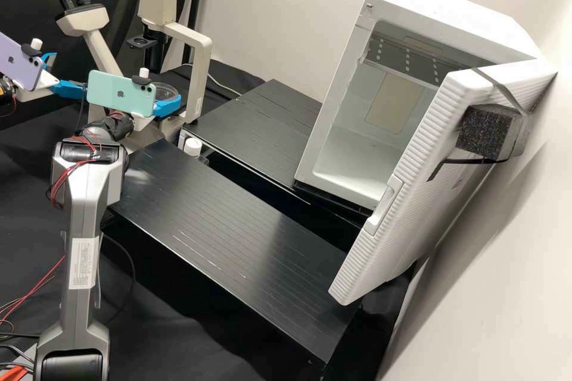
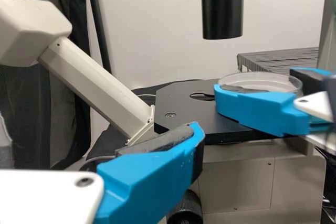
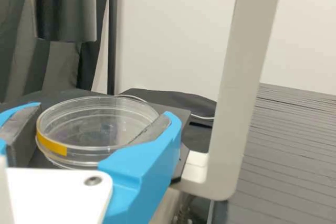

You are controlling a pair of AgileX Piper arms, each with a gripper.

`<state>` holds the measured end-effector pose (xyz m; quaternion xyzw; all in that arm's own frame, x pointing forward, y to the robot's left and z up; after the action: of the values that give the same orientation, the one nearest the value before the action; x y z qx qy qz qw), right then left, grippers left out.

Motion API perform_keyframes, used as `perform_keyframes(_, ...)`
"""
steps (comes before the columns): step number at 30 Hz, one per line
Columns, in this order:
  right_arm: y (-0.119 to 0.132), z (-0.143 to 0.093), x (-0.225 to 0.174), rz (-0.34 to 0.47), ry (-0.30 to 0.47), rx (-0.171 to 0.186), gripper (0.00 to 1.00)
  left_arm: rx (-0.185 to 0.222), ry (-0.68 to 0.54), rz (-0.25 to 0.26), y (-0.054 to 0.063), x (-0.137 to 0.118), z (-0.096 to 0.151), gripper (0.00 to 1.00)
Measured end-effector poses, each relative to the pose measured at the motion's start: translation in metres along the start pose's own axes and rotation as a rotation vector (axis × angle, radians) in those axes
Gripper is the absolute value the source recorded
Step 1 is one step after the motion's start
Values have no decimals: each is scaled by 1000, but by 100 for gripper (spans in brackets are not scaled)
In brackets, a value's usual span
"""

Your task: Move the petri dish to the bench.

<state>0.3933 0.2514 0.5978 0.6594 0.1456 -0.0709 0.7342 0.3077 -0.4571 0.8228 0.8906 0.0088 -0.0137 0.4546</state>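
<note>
The left gripper (image 1: 67, 75) stands open with nothing between its fingers, left of the microscope; in the left wrist view, one finger of the left gripper (image 2: 152, 174) shows low down. The right gripper (image 1: 167, 108), partly behind the green phone, is at the microscope stage, shut on the petri dish (image 1: 162, 93). In the right wrist view, the clear round petri dish (image 3: 100, 124), with a yellow strip on its side, sits level between both pads of the right gripper (image 3: 93, 132). The left wrist view has the petri dish (image 2: 260, 81) by the stage's edge; whether it touches the stage I cannot tell.
The microscope (image 1: 196, 47) rises around the dish, with its black stage (image 2: 184, 103) and dark condenser (image 2: 223, 6). Two black ribbed bench tops (image 1: 238, 238) lie to the right. Beyond them a white incubator (image 1: 357, 158) has its door (image 1: 417, 155) swung open.
</note>
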Motion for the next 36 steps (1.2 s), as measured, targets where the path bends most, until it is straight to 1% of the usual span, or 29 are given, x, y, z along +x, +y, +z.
perform_keyframes(6,10,7,-29,11,50,17,0,0,0,0,0,0,0,100)
perform_keyframes(7,12,11,-37,13,55,22,0,0,0,0,0,0,0,100)
perform_keyframes(11,24,18,-64,52,80,34,0,0,0,0,0,0,0,100)
perform_keyframes(14,29,30,-88,64,81,38,0,0,0,0,0,0,0,100)
perform_keyframes(16,34,36,-103,82,84,47,0,0,0,0,0,0,0,100)
perform_keyframes(17,35,43,-116,93,81,53,0,0,0,0,0,0,0,100)
perform_keyframes(19,36,54,-132,107,71,48,0,0,0,0,0,0,0,100)
perform_keyframes(21,41,61,-145,133,73,55,0,0,0,0,0,0,0,100)
perform_keyframes(22,42,67,-154,141,69,52,0,0,0,0,0,0,0,100)
perform_keyframes(26,50,89,-182,183,56,67,0,0,0,0,0,0,0,100)
perform_keyframes(27,54,93,-189,204,55,68,0,0,0,0,0,0,0,100)
perform_keyframes(28,57,103,-199,219,42,67,0,0,0,0,0,0,0,100)
perform_keyframes(29,60,109,-205,232,36,74,0,0,0,0,0,0,0,100)
perform_keyframes(32,70,127,-225,284,14,79,0,0,0,0,0,0,0,100)
perform_keyframes(34,75,141,-237,306,-13,72,0,0,0,0,0,0,0,100)
perform_keyframes(36,77,156,-249,313,-50,58,0,0,0,0,0,0,0,100)
